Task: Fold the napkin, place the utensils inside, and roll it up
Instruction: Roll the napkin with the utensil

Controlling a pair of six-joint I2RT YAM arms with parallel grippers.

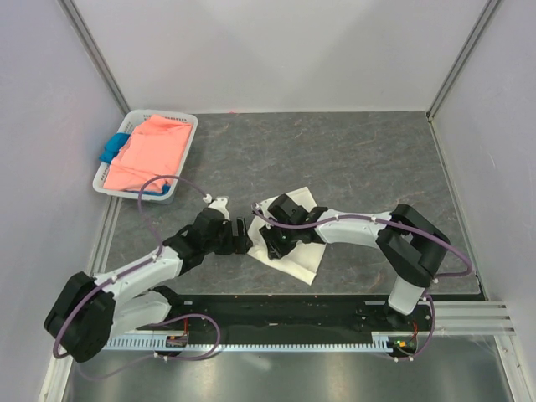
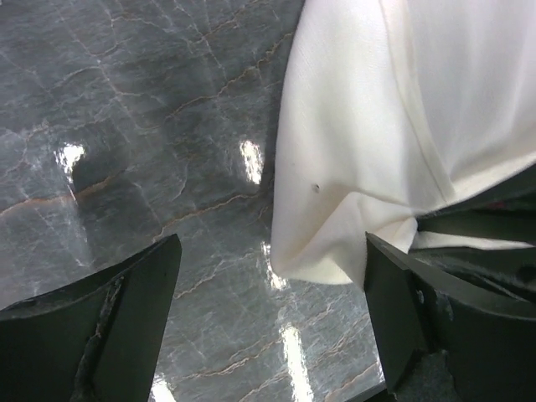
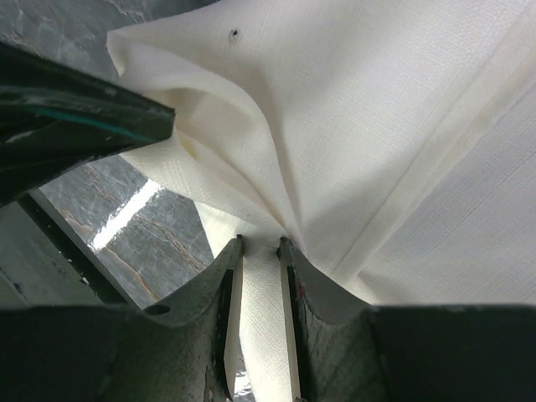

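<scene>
The off-white napkin [image 1: 300, 255] lies rumpled on the dark marble table between the two arms. My right gripper [image 1: 270, 243] is at its left part, and in the right wrist view its jaws [image 3: 260, 247] are shut on a bunched fold of the napkin [image 3: 377, 117], which rises in creases from the tips. My left gripper [image 1: 245, 237] faces it from the left with its jaws wide open [image 2: 272, 318]. A loose corner of the napkin [image 2: 352, 167] hangs between them near the right finger [image 2: 402, 318], held by neither. The utensils are out of view.
A white basket [image 1: 188, 151] stands at the back left, holding a salmon-pink cloth [image 1: 151, 155] and a blue cloth [image 1: 113, 149]. Grey walls close in the table on three sides. A black rail [image 1: 285, 314] runs along the near edge between the arm bases.
</scene>
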